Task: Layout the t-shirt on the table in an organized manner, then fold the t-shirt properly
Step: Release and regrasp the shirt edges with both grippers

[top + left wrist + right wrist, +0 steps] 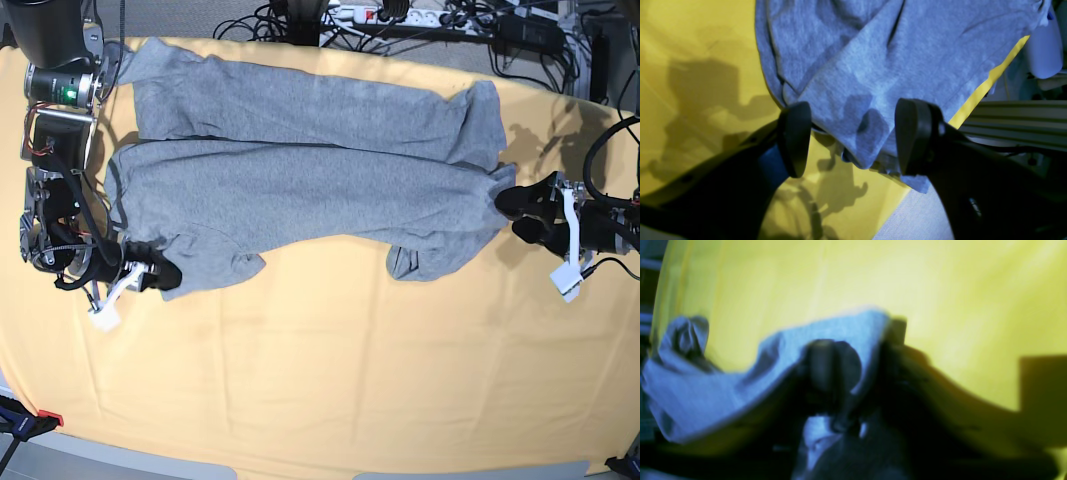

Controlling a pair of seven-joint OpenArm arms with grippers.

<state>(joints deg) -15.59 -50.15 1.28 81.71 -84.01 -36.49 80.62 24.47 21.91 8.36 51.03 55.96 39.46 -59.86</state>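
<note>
Yellow-orange cloth covers the table, with cables and a power strip along the far edge. One t-shirt lies on the far half, spread sideways across the base view, folded over lengthwise with a crease running along its middle. No lettering shows in any view; only plain grey fabric faces up.

Two arms in view, one at each end of the shirt.

Left gripper: fingers spread wide, with a corner of shirt in view between them. They do not press on it. In the base view this gripper sits at the shirt's right end, at the bunched edge in the image; whether it touches or stays clear cannot be told.

Right gripper: at the shirt's near left corner in the base view. The right wrist view is heavily blurred; a dark finger shows with grey cloth draped over and around it. The fingers look drawn together on the shirt's edge, but blur hides the second finger and the contact itself.

Cut off: arm bases leave the frame at both sides. A small fold of shirt lies on the near edge, its make-up hard to read. One red-tipped object is partly visible at the lower left corner.
</note>
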